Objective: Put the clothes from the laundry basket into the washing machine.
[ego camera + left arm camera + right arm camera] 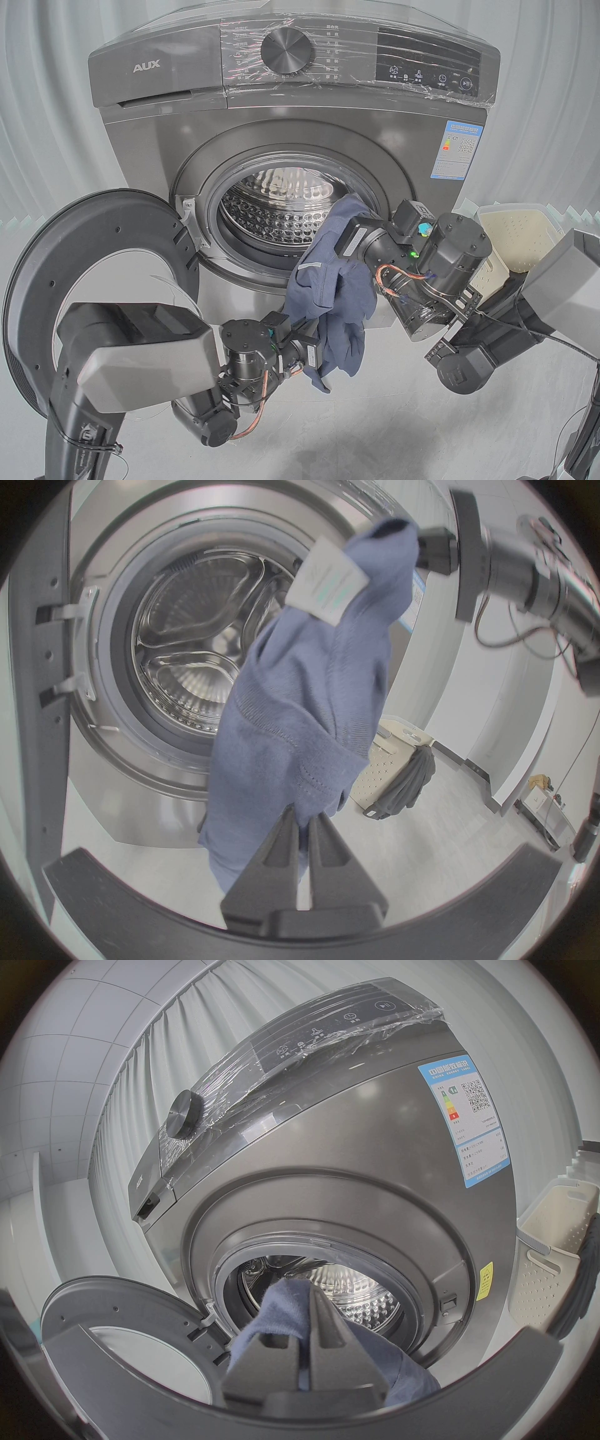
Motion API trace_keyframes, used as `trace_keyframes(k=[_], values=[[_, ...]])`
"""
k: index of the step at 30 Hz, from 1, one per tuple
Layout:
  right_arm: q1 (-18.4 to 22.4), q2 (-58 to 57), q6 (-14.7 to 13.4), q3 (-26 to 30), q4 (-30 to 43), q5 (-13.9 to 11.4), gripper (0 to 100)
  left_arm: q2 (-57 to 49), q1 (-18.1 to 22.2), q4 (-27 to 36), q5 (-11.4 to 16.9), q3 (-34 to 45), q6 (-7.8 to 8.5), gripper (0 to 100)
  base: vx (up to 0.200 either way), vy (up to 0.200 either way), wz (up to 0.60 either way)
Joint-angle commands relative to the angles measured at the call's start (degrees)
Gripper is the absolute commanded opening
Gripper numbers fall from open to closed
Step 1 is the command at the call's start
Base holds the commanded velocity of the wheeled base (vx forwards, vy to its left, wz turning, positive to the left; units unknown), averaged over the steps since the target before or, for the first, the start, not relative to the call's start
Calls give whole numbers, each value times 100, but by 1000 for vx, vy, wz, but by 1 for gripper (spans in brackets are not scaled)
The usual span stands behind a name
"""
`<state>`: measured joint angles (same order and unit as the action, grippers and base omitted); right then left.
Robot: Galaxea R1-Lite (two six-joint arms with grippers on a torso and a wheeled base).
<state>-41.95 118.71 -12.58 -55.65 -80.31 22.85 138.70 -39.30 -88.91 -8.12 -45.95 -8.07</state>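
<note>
Blue garment [331, 281] hangs between both jaws, right jaws clamped shut on its top end just in front of the washing machine [156, 137] drum opening, left jaws below them pinching its lower hem, open door [144, 212] left of the left jaws, laundry basket [519, 234] right of the right jaws.

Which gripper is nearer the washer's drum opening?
Right. The right gripper holds the blue garment right at the drum opening; the left gripper pinches its lower part, below and farther out.
</note>
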Motion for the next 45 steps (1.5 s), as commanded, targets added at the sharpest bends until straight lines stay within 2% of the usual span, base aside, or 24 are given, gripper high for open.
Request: trace_keyframes(k=[1,2,4,6,8,12,13,16,17,22,25,30,36,45], values=[[143,-138,10,538,-292,-377,0,-1188,-7,-22,74,974,-19,0,0,0,0],[143,-270,10,775,-389,-518,0,-1495,19,-22,74,1211,-10,0,0,0,0],[143,-463,19,1153,-441,-623,0,-1952,54,-13,197,1589,25,0,0,0,0],[134,-568,28,1346,-441,-659,0,-2243,125,-13,328,1817,60,0,0,0,0],[99,-841,28,1777,-441,-755,0,-2796,265,5,627,2283,113,0,0,0,0],[-6,-1254,19,2269,-477,-826,0,-3288,494,5,882,2846,104,0,0,0,0],[-6,-1254,19,2269,-477,-826,0,-3288,494,5,882,2846,104,0,0,0,0],[-85,-1395,10,2410,-521,-808,0,-3543,1003,14,1374,3057,78,0,0,0,0],[-85,-1395,10,2419,-521,-799,0,-3535,1170,14,1480,3048,121,0,0,0,0],[-77,-1359,1,2375,-529,-764,0,-3491,1663,5,1779,2986,157,0,0,0,0],[-85,-1359,28,2401,-529,-755,0,-3438,1795,5,1823,2890,183,0,0,0,0],[-50,-1368,98,2709,-626,-773,0,-3420,1759,5,1779,2547,201,0,0,0,0],[-68,-1351,124,2832,-626,-790,0,-3578,1759,5,1770,2336,192,0,0,0,0],[-68,-1377,133,2884,-626,-782,0,-3710,1680,5,1761,2389,209,0,0,0,0]])
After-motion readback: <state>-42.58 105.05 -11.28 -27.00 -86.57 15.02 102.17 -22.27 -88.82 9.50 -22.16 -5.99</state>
